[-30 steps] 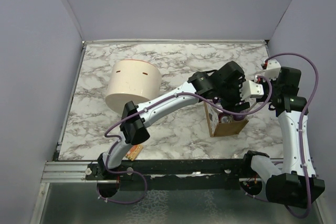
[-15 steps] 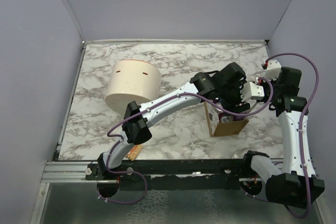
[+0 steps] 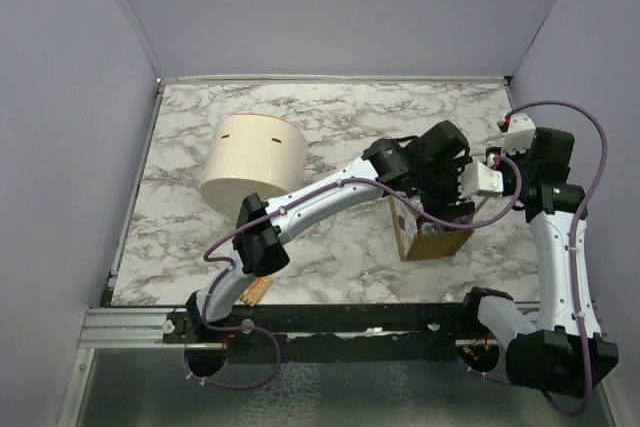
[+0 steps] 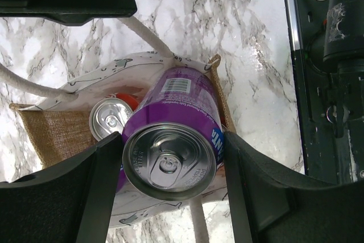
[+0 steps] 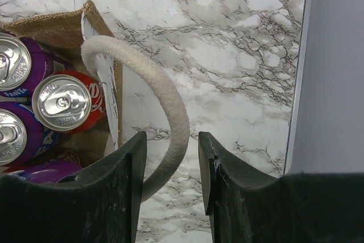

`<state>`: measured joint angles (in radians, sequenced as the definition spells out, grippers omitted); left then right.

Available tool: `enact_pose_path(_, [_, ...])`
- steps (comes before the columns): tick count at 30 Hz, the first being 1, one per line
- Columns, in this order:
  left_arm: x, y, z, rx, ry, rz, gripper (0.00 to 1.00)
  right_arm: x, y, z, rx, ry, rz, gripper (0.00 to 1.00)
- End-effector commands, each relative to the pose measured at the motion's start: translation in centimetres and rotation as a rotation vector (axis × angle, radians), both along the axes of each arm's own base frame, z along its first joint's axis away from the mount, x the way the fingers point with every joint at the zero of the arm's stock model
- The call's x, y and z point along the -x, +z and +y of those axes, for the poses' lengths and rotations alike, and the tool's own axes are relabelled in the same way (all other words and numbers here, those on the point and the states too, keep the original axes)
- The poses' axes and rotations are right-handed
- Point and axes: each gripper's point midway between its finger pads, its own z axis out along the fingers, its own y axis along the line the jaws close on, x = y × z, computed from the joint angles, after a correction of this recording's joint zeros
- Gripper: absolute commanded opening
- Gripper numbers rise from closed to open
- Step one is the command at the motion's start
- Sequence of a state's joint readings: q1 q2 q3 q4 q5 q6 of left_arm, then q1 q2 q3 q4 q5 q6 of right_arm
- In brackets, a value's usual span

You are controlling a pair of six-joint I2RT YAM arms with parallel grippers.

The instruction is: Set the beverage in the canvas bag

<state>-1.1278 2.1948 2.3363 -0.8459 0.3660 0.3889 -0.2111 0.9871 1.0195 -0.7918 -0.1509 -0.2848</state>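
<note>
Holding purple can (image 4: pixel 176 112) pinched in left gripper (image 4: pixel 170 160) over canvas bag (image 4: pixel 51 132) mouth; drop and release remain; right gripper (image 5: pixel 170 157) straddles handle (image 5: pixel 170 106), grip unclear.

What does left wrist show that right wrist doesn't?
Left wrist only: the left pincer gripping a purple can over the canvas bag, can top facing the camera, plus the black rail at the table edge.

Right wrist only: the right pincer with a rope handle running between its fingers, not visibly pinched; upright purple cans in the bag; the lavender wall.

Both: the canvas bag, a red can inside it, whitish handles, the marble table.
</note>
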Motion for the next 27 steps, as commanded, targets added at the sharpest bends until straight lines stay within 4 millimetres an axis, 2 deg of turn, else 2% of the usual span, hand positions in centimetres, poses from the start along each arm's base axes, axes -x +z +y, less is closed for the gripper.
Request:
enact_pose_path(1, [2.7, 1.7, 0.9, -0.007, -0.066, 0.022, 0.0, -0.4, 0.9, 0.2, -0.006, 0.016, -0.042, 0.41])
enact_pose_path(12, [2.4, 2.7, 1.5, -0.004, -0.024, -0.006, 0.0, -0.3, 1.1, 0.6, -0.016, 0.03, -0.049, 0.41])
enact_pose_path(20, [1.9, 1.0, 0.0, 0.009, 0.056, 0.064, 0.0, 0.3, 2.3, 2.1, -0.046, 0.127, -0.022, 0.46])
enact_pose_path(27, [2.5, 0.7, -1.6, 0.069, 0.1, 0.173, 0.03, 0.5, 1.9, 2.5, -0.063, 0.145, -0.004, 0.47])
